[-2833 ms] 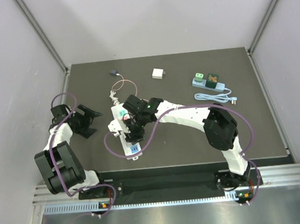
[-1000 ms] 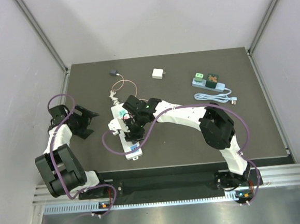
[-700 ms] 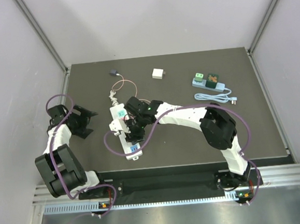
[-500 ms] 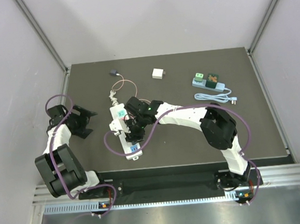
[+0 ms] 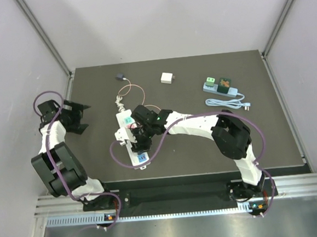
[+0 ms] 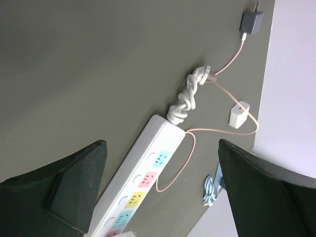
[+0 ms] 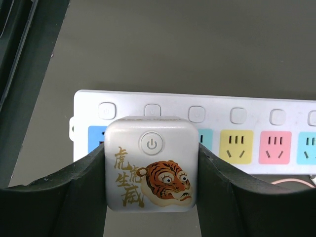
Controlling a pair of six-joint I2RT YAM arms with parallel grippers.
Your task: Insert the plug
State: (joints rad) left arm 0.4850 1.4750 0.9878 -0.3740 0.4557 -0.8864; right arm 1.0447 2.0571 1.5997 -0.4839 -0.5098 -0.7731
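Your right gripper (image 5: pixel 138 138) has its jaws partly closed on the two sides of the white tiger-print plug (image 7: pixel 150 163). The plug sits over the near end of the white power strip (image 7: pixel 237 106), on the hidden socket between the blue end socket and the teal one.

The prongs are out of sight, so you cannot tell how deep they are. Keep the plug's face parallel to the strip. Square its edges with the row of buttons, then press straight down without twisting.

The strip looks loose on the dark surface (image 5: pixel 269 131), so I would expect it to slide or tip under an off-axis push.

Farther out, your left gripper (image 5: pixel 77 117) is spread wide and holds nothing, well apart from the strip. It could brace the strip's far half.

Stay off the thin pink cable (image 6: pixel 173 173) looping beside that end.
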